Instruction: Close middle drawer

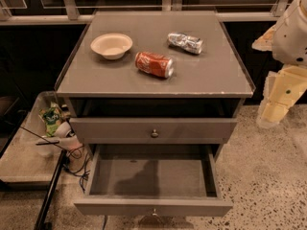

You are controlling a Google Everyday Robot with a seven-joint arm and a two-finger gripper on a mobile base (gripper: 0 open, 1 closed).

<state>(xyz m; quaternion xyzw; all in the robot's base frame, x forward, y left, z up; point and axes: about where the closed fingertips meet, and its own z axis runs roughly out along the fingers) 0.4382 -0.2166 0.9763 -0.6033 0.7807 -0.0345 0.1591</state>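
The grey cabinet point(158, 83) stands in the middle of the camera view. The middle drawer point(152, 206) is pulled far out toward me. Its inside is empty and its small round knob point(154, 212) is on the flat front at the bottom edge of the view. Above it, the top drawer point(153, 128) with its own knob is shut. The lowest drawer is hidden under the open one. My gripper point(272, 116), cream and white, hangs at the right edge, beside the cabinet's right corner. It is well above and to the right of the open drawer and touches nothing.
On the cabinet top lie a white bowl point(111, 45), a red soda can point(154, 63) on its side and a crushed silver can point(185, 42). A low tray point(29, 152) with snack packets and cables sits at the left. Speckled floor point(264, 176) lies to the right.
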